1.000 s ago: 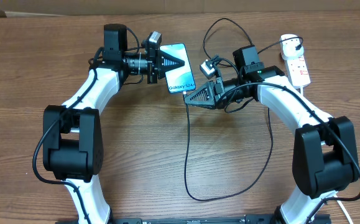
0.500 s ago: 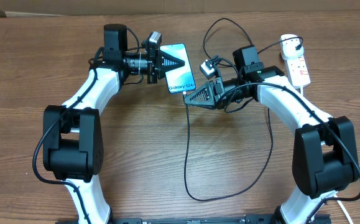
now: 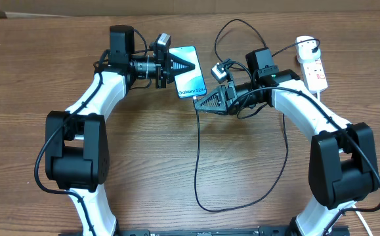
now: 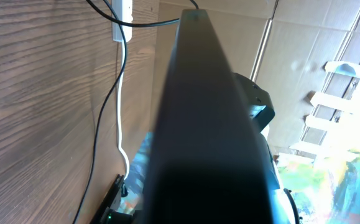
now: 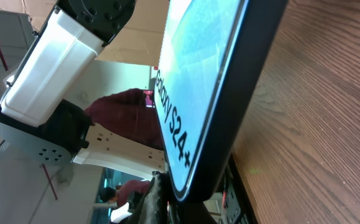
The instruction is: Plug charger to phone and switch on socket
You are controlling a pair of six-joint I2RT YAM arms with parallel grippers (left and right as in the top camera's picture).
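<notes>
Gripping the phone (image 3: 192, 82), left claw (image 3: 187, 65) is clamped; right claw (image 3: 201, 103) touches its lower end, closed.

It looks like a robotics lab or workroom: two black-and-white arms (image 3: 91, 98) sit at a wood-grain table (image 3: 176, 164). The left wrist camera catches cardboard boxes (image 4: 304, 50) and a white rack (image 4: 344, 93) in the background, and a person in maroon (image 5: 120, 115) shows in the right wrist view.

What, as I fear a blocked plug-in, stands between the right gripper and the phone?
The charger cable's plug does. The right gripper sits at the lower edge of the phone, where the charger cable runs in; the left gripper holds its middle.
</notes>
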